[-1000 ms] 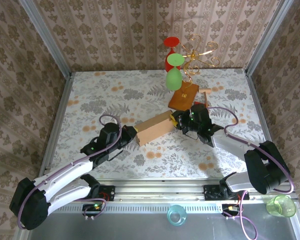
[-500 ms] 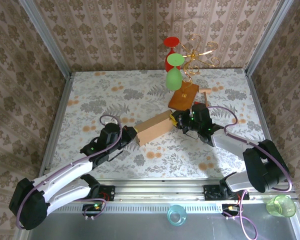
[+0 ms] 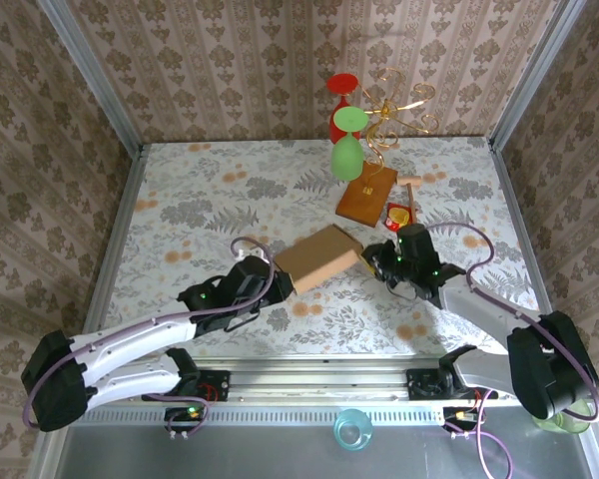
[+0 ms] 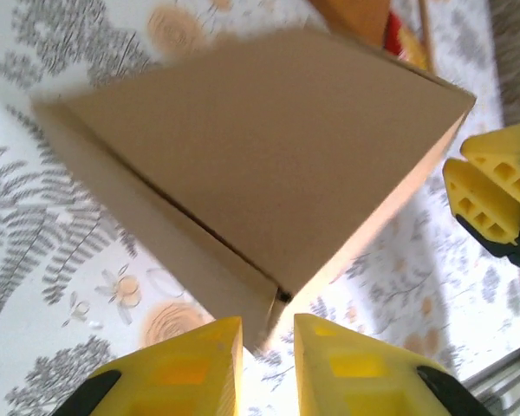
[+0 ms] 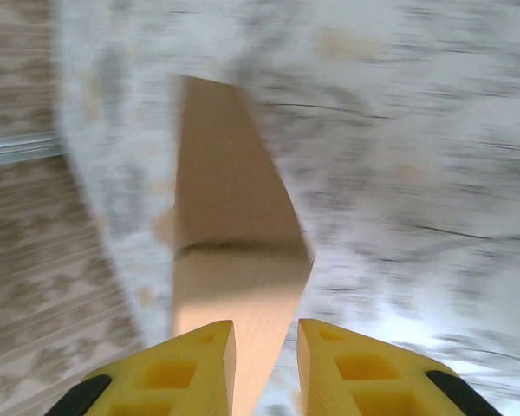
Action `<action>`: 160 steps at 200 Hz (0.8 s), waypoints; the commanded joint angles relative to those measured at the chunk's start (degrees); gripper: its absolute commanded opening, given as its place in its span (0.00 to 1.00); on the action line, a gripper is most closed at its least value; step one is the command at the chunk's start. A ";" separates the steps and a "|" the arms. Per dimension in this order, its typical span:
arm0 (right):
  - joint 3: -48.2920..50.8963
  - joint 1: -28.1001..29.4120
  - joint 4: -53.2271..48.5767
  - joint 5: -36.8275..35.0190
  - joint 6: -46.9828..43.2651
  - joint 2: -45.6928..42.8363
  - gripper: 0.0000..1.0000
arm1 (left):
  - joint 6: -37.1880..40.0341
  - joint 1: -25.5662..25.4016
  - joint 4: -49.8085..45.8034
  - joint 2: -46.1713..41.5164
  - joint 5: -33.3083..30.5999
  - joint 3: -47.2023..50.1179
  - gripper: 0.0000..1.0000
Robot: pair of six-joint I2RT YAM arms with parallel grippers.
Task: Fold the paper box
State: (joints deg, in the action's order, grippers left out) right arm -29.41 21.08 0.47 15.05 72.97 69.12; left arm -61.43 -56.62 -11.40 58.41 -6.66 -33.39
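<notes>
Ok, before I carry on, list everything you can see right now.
paper box: one, light brown, mid-table between the grippers
wooden block: one, reddish brown, beyond the box
packet: one, red and yellow, right of the block
stick: one, pale wood, right of the block
red glass: one, on the wire stand
green glass: one, on the same stand
wire stand: one, gold, far edge
teal cup: one, near rail
green cup: one, near right corner
tablecloth: one, white floral
left gripper: yellow fingers, narrow gap, at the box's near corner
right gripper: yellow fingers, narrow gap, at the box's right end
</notes>
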 commanded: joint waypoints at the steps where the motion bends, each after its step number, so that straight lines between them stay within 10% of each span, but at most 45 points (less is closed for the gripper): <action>1: 0.94 -0.33 -9.14 -3.85 -3.38 -0.09 0.26 | 0.48 -0.24 -2.85 0.00 -3.35 0.84 0.22; 30: -0.09 -0.23 -13.16 -8.27 -4.09 -4.01 0.35 | 1.58 -0.24 -5.70 -2.24 -5.04 -1.26 0.26; 48: -3.28 -0.26 -17.26 -12.82 -8.75 -8.38 0.59 | 3.45 0.30 -8.98 -5.47 -7.05 -3.24 0.38; 53: -4.89 -0.24 -19.17 -14.90 -11.05 -9.80 0.71 | 4.18 0.84 -10.07 -6.71 -7.71 -3.77 0.46; 59: -6.24 -0.25 -20.85 -17.36 -13.66 -11.43 0.97 | 5.47 1.58 -11.22 -8.43 -8.37 -4.31 0.78; 65: -7.07 -0.33 -21.74 -19.74 -16.21 -13.11 1.00 | 6.96 2.63 -12.28 -10.14 -8.96 -4.74 0.99; 94: -7.68 -0.42 -23.99 -37.86 -26.77 -21.75 1.00 | 17.54 8.95 -18.98 -16.74 -14.59 -6.70 1.00; 133: 6.19 -0.49 -5.74 -61.01 -36.29 -32.76 1.00 | 20.57 16.34 -22.80 -14.80 -37.39 -3.40 1.00; 160: 8.19 -2.77 7.24 -61.50 -51.85 -25.74 1.00 | 29.38 21.90 -14.59 -12.97 -50.23 2.37 1.00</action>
State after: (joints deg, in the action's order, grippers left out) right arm -22.37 19.81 -6.20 -36.23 36.93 37.85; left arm -42.59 -39.09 -29.50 44.12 -40.29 -34.79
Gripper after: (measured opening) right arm 0.999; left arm 0.999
